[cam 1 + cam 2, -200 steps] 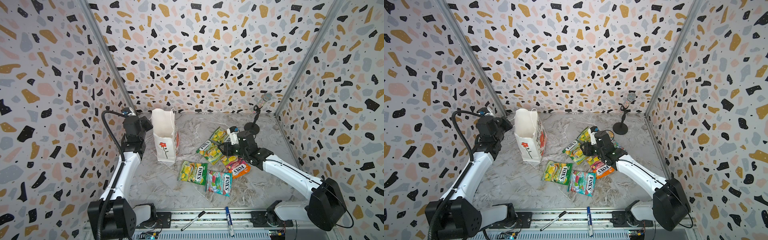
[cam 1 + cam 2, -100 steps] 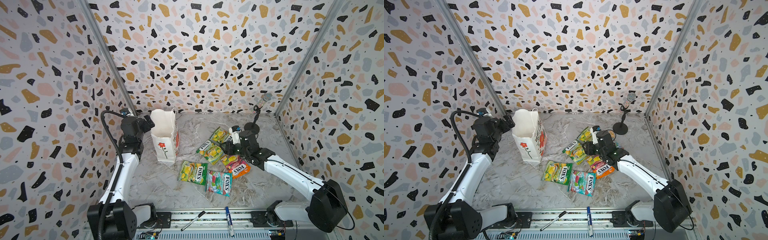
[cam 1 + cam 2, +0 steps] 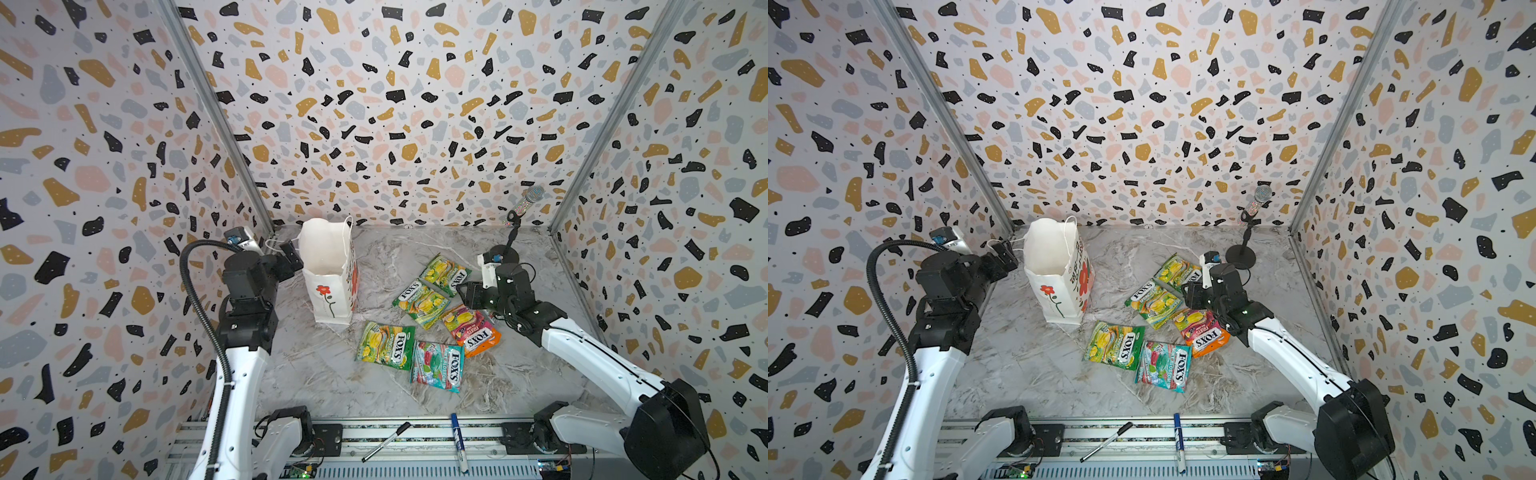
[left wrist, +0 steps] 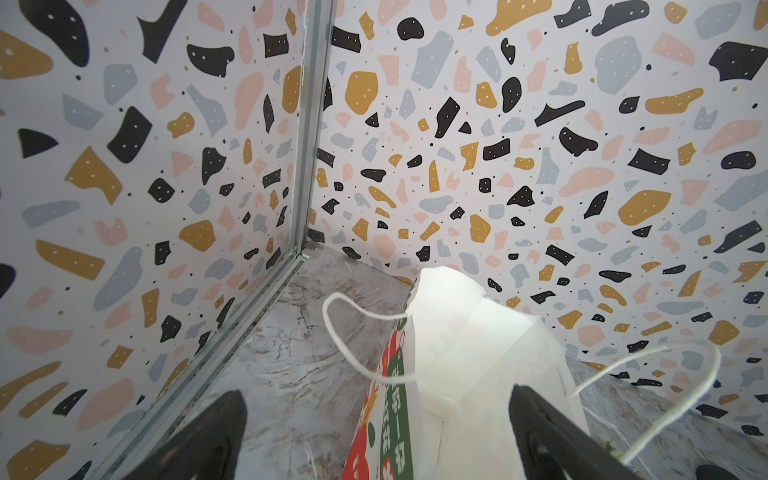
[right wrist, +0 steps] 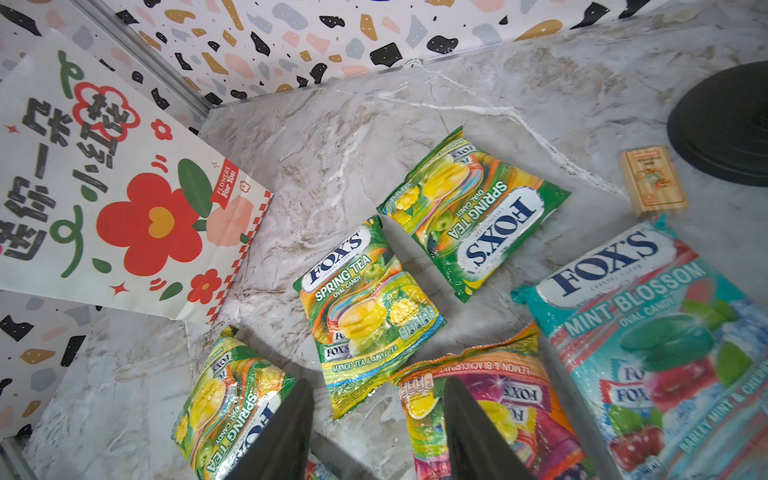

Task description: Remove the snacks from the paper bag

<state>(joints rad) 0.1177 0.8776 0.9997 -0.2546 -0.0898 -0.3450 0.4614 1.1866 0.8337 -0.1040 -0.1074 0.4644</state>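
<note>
The white paper bag (image 3: 328, 270) (image 3: 1054, 266) with a red flower stands upright at the back left, its mouth open. My left gripper (image 3: 292, 254) (image 3: 1005, 254) (image 4: 376, 395) is open at the bag's rim; the printed wall (image 4: 395, 415) rises between the spread jaws, untouched. A cord handle (image 4: 332, 332) loops ahead of them. Several FOX'S snacks lie on the table: green-yellow ones (image 3: 445, 274) (image 3: 419, 303) (image 3: 386, 345), two teal ones (image 3: 436, 365) (image 5: 656, 332) and an orange-pink one (image 3: 471, 330) (image 5: 498, 399). My right gripper (image 3: 468, 293) (image 3: 1192, 296) (image 5: 377, 384) hovers open over them, holding nothing.
A microphone on a stand (image 3: 517, 216) has its round black base (image 5: 723, 124) at the back right. A small wooden block (image 5: 652, 183) lies beside that base. Two pens (image 3: 386, 440) (image 3: 459, 440) rest on the front rail. Patterned walls close in three sides.
My left gripper has opened, let go of the bag's top and pulled back slightly to the left. The bag stays upright. The right arm has moved a little to the right.
</note>
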